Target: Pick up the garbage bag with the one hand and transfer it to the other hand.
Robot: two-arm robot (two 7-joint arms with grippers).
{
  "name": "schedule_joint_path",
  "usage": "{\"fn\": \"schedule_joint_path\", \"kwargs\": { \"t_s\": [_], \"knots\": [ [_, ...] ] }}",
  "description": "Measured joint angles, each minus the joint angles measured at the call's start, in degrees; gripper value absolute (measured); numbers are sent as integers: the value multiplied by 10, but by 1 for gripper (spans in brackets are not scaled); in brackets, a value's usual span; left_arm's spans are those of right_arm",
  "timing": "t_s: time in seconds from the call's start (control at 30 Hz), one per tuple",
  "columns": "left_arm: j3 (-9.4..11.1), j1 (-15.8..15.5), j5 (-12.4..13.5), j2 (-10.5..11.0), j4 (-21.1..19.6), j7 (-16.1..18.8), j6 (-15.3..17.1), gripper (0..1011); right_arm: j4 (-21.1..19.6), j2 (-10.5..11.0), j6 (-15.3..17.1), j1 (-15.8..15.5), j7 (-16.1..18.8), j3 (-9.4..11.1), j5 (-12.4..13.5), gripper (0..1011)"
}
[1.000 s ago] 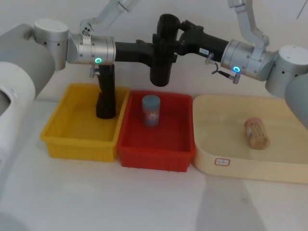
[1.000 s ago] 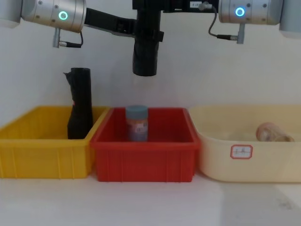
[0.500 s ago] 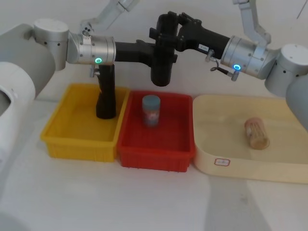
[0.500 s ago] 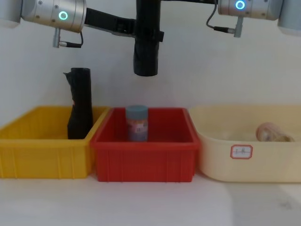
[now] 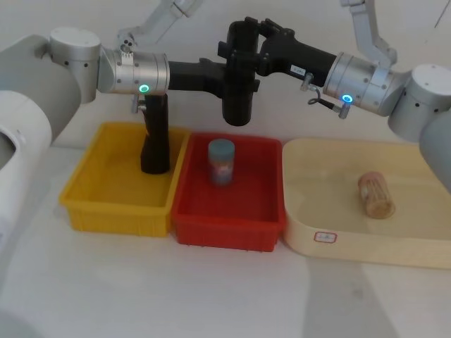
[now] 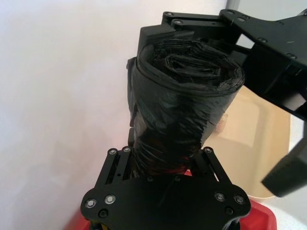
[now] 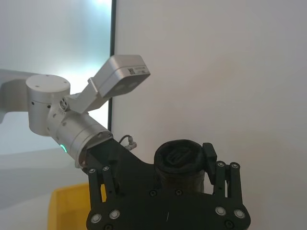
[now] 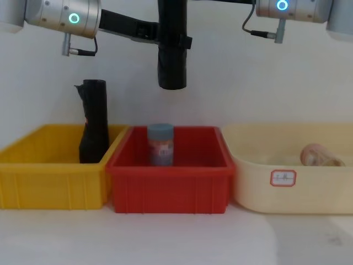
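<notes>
The garbage bag (image 5: 237,84), a thick matte black roll, hangs upright in the air over the red bin (image 5: 225,227). My left gripper (image 5: 229,74), on the wrist with the greenish-teal ring, is shut on its middle; in the left wrist view its fingers (image 6: 115,160) press both sides of the roll (image 6: 182,110). My right gripper (image 5: 243,39), on the blue-ringed wrist, reaches in from the right at the roll's top end. In the right wrist view it (image 7: 165,167) stands open around the roll (image 7: 180,163), one finger touching it and the other apart.
A slimmer black roll (image 5: 155,141) stands in the yellow bin (image 5: 113,205) on the left. A blue can (image 5: 221,162) stands in the red bin directly below the held roll. A beige tray (image 5: 366,248) on the right holds a wooden piece (image 5: 375,194).
The right arm has tilted upward and shifted slightly at the roll's top. The roll has nudged a little to the right. The left arm has stayed put.
</notes>
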Motion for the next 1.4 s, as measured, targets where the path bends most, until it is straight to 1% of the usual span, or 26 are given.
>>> {"fn": "schedule_joint_path", "kwargs": {
  "t_s": [0.17,0.4,0.57,1.03,1.4],
  "knots": [
    [0,0,0,0,0,0,0,471,19,-5,-3,8,-7,-2,-4,1000],
    [0,0,0,0,0,0,0,471,66,-17,-16,31,-14,-13,0,1000],
    [0,0,0,0,0,0,0,471,83,-22,-21,38,-16,-16,3,999],
    [0,0,0,0,0,0,0,471,110,-28,-28,51,-21,-22,6,1000],
    [0,0,0,0,0,0,0,469,116,-30,-30,54,-22,-24,7,1000]
  ]
}}
